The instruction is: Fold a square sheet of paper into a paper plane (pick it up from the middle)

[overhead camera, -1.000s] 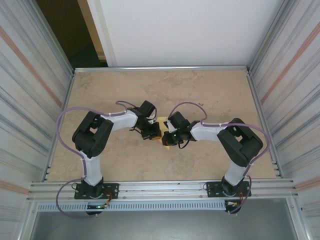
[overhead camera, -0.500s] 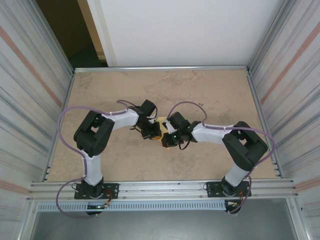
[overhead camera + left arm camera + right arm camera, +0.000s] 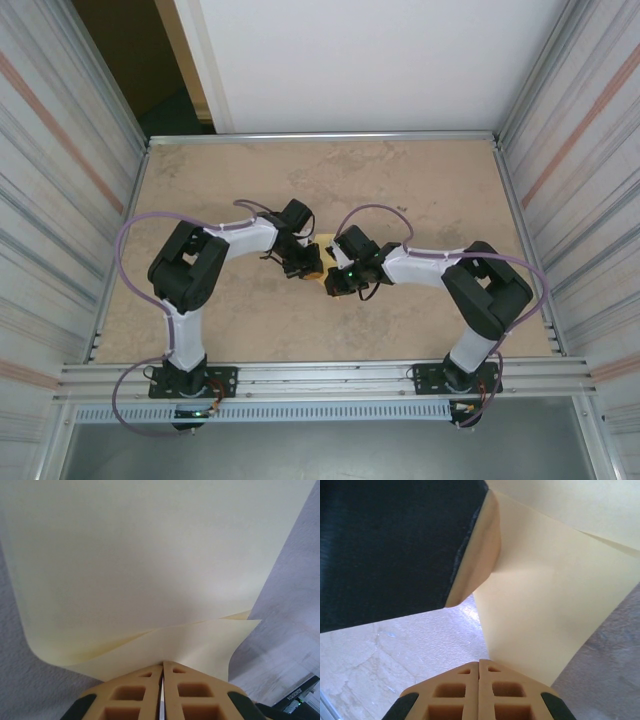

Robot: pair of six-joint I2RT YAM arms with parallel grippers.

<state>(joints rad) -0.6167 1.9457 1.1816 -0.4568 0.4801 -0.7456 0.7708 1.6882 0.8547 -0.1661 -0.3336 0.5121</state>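
The left gripper (image 3: 162, 665) is slightly open at the near edge of the sheet of paper (image 3: 150, 555). The sheet rises just ahead of its tips, curled over into two layers. It lies on the table, with only its near part lifted at the two grippers. The right gripper (image 3: 479, 662) has its fingers (image 3: 510, 695) pressed together. The sheet's edge meets its tips and spreads up to the right, but I cannot tell whether it is pinched there.

Two arms (image 3: 185, 275) (image 3: 480, 285), two claws (image 3: 311, 263) (image 3: 334, 282), one square sheet of paper (image 3: 150, 570), one table (image 3: 420, 190)
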